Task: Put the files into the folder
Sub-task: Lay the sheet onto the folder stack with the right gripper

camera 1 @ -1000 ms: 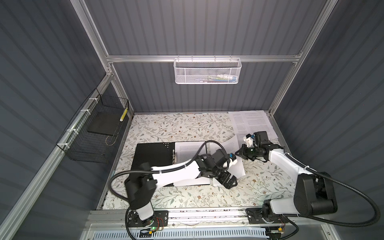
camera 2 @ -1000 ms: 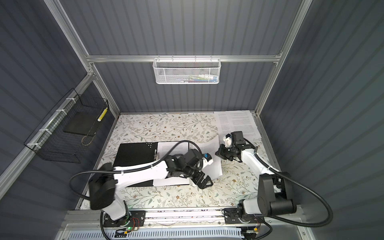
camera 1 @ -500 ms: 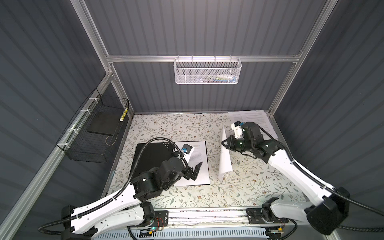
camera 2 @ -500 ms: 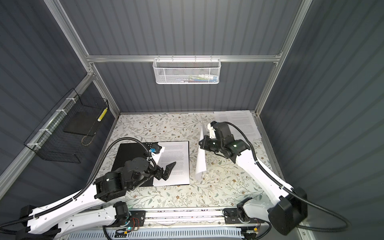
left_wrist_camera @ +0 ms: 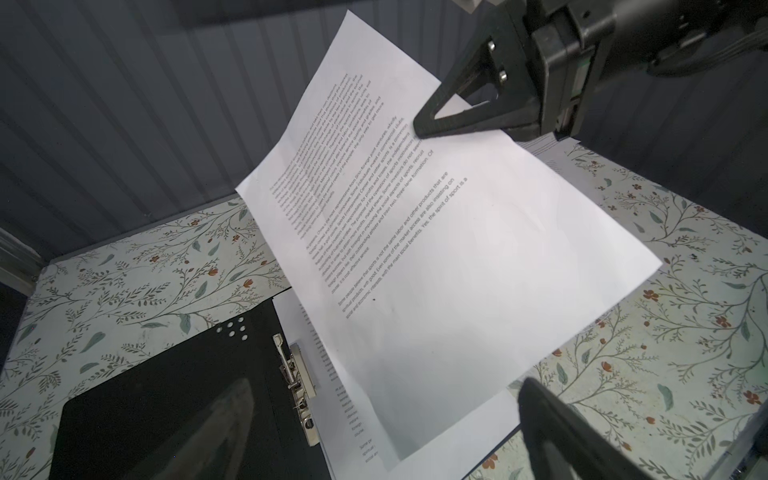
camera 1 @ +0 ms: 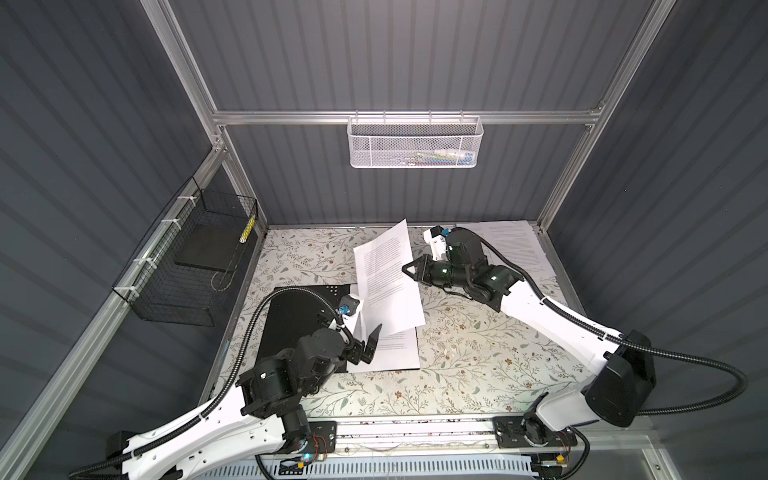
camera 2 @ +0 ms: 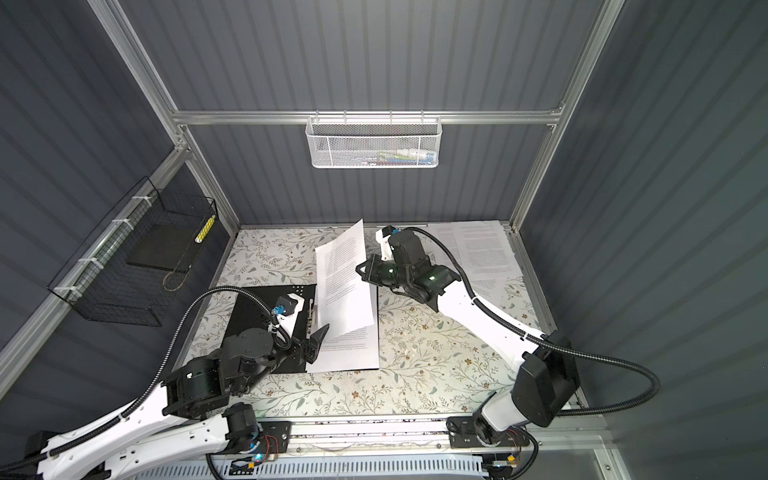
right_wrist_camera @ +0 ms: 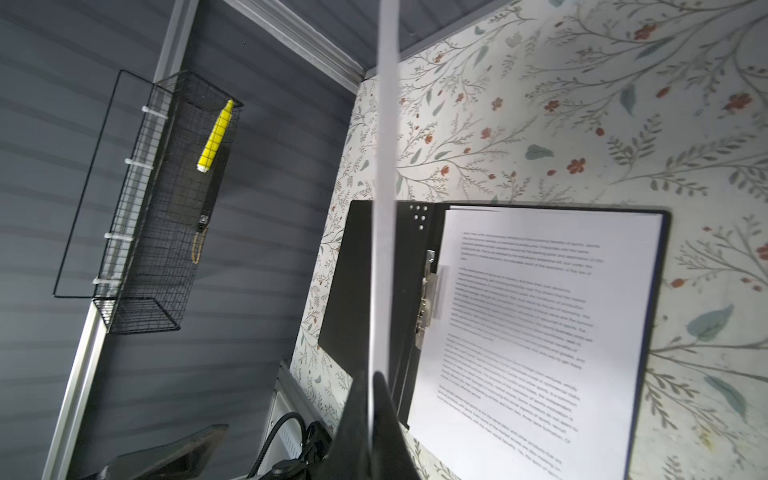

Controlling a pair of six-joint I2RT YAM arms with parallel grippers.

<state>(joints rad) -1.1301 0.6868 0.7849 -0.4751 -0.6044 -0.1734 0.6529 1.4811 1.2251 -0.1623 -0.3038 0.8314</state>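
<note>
The black folder (camera 1: 291,320) (camera 2: 257,316) lies open on the table, with its metal clip (left_wrist_camera: 299,390) at the spine and printed sheets (camera 1: 395,353) (right_wrist_camera: 540,311) on its right half. My right gripper (camera 1: 405,268) (camera 2: 358,268) (right_wrist_camera: 370,382) is shut on the edge of one white file (camera 1: 388,282) (left_wrist_camera: 436,249). That file hangs tilted in the air above the sheets. My left gripper (camera 1: 371,345) (left_wrist_camera: 386,436) is open and empty, high over the folder's front, just below the hanging sheet's lower corner. More files (camera 1: 515,249) lie stacked at the back right.
A white mesh basket (camera 1: 415,141) hangs on the back wall. On the left wall a black wire basket (camera 1: 195,257) holds a dark grey slab (camera 1: 203,249) and a yellow marker (right_wrist_camera: 216,137). The right arm stretches across the table's right half.
The right gripper has carried the sheet up and left from the table's right side to above the folder. The left arm pulled back left to the folder's front and stayed open.
</note>
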